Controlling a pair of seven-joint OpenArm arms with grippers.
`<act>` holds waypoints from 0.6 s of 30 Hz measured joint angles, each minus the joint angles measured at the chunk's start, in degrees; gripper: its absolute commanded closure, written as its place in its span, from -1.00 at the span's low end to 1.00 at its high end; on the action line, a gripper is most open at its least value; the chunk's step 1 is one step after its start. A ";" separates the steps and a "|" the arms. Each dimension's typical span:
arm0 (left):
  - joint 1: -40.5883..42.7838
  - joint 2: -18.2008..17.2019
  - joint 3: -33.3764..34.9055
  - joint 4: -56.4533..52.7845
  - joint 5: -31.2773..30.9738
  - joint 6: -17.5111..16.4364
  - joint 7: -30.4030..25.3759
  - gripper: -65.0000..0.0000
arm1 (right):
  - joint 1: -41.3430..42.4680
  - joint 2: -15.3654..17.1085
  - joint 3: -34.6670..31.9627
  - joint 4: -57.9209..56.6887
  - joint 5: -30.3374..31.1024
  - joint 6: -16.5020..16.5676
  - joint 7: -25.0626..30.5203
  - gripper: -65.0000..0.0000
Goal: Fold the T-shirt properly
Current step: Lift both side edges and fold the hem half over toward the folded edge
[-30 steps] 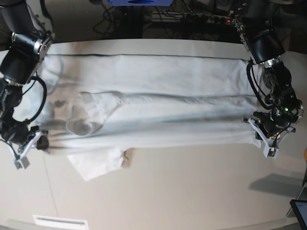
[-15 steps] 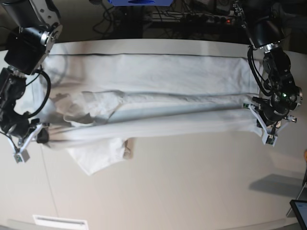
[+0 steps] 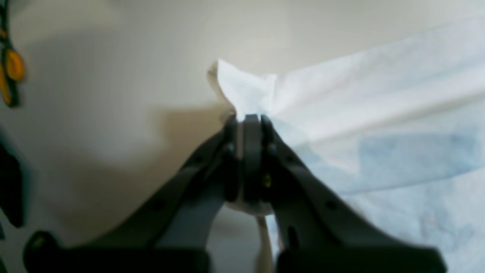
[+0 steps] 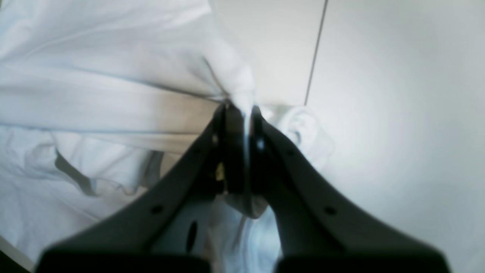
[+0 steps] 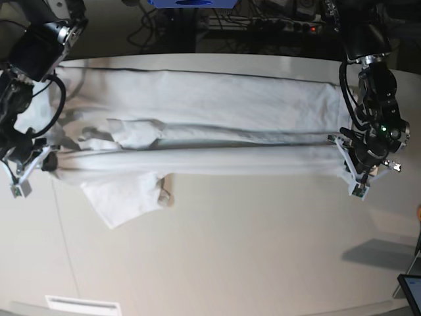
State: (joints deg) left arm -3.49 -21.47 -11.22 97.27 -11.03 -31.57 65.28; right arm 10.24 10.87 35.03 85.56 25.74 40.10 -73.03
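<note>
The white T-shirt [image 5: 210, 118] lies stretched across the off-white table [image 5: 250, 243], its near edge lifted into a taut fold between both arms. My left gripper [image 5: 343, 163] at the base view's right is shut on the T-shirt's corner [image 3: 242, 91]; in the left wrist view the jaws of my left gripper [image 3: 248, 118] pinch a white peak of cloth. At the base view's left my right gripper [image 5: 47, 162] is shut on the other end. Cloth [image 4: 235, 81] bunches into the closed right gripper [image 4: 242, 110]. One sleeve [image 5: 125, 194] hangs flat toward the front.
Cables and a blue object [image 5: 191, 3] lie behind the table's far edge. A dark device corner [image 5: 411, 289] shows at the lower right. A seam line [image 4: 314, 53] crosses the tabletop in the right wrist view. An orange-and-black object [image 3: 13, 68] sits at the left wrist view's left edge.
Both grippers have carried the held near edge of the T-shirt toward the table's far side, narrowing the shirt. The sleeve and the folded collar area shifted back with it.
</note>
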 measured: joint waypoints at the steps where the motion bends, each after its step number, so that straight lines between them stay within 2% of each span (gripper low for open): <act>1: 0.00 0.02 0.09 -0.04 0.00 -0.02 -0.13 1.00 | -0.35 -0.15 0.31 0.70 0.00 0.00 -0.09 1.00; 8: 0.11 -0.20 0.20 -3.02 -0.37 -0.04 -0.20 1.00 | -2.99 -0.50 0.33 1.20 0.07 0.02 -0.61 1.00; 18: 0.11 -0.15 0.20 -6.01 0.46 0.02 -0.24 1.00 | -6.29 -3.08 0.63 1.25 -0.66 -0.04 -0.15 1.00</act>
State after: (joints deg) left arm -3.38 -21.63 -11.03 91.26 -10.57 -31.55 65.04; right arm 3.95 7.79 35.66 86.80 25.08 40.05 -73.19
